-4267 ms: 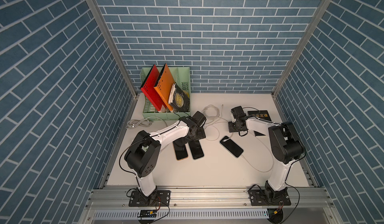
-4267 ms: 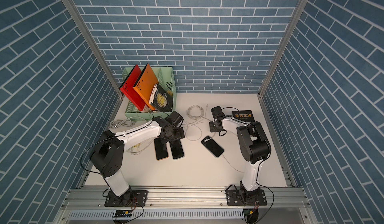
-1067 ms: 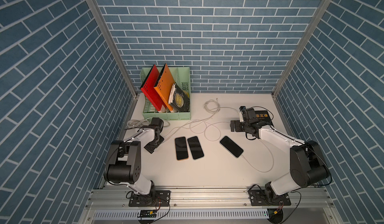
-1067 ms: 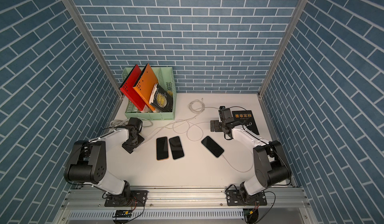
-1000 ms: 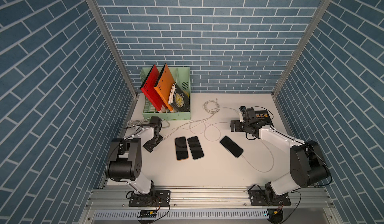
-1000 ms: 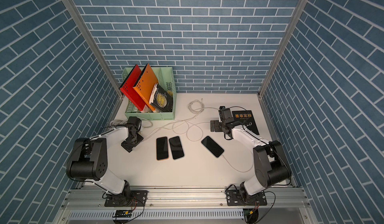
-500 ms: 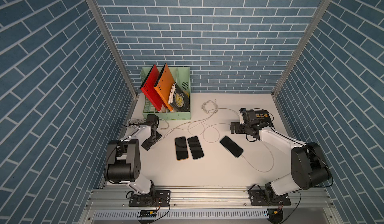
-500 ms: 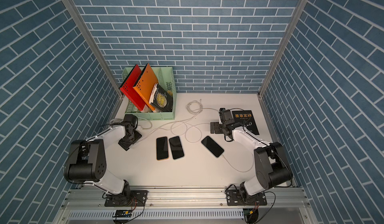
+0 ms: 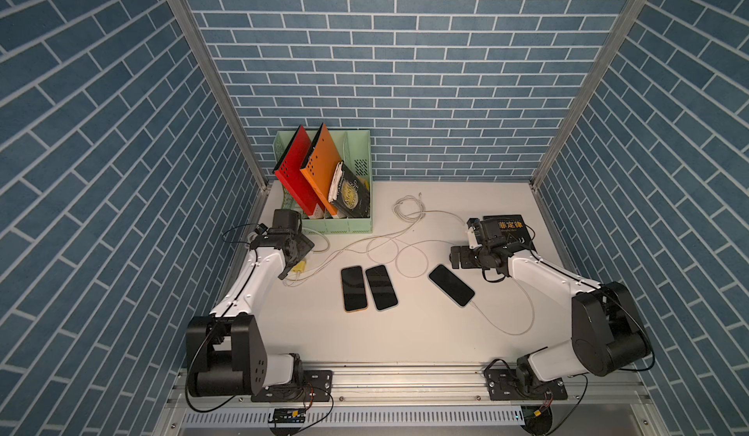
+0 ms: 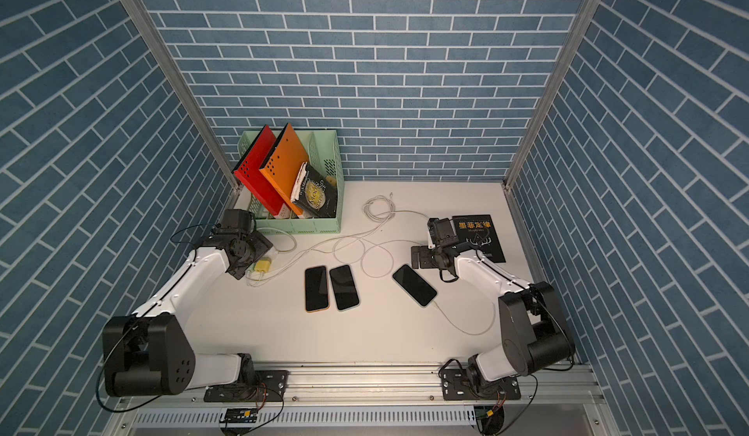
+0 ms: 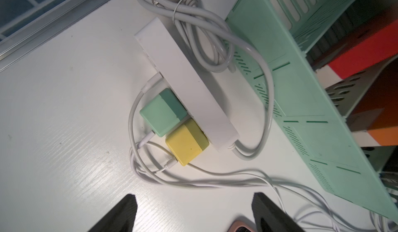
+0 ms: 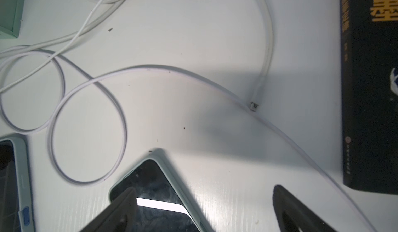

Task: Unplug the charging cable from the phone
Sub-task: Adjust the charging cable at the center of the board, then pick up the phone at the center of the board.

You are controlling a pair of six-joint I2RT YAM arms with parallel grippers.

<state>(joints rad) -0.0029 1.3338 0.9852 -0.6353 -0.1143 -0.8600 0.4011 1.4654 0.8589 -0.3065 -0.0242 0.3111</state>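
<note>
Near the right tool (image 10: 418, 257), a book (image 10: 484, 240) reads 墨菲定律 (orange).

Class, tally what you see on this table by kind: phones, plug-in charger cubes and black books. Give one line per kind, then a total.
Phones: 3 (orange-cased phone, blue-cased phone, plugged-in phone)
Charger cubes: 2 (green cube, yellow cube)
Black books: 2 (book in the rack, book lying flat)
Total: 7
</note>
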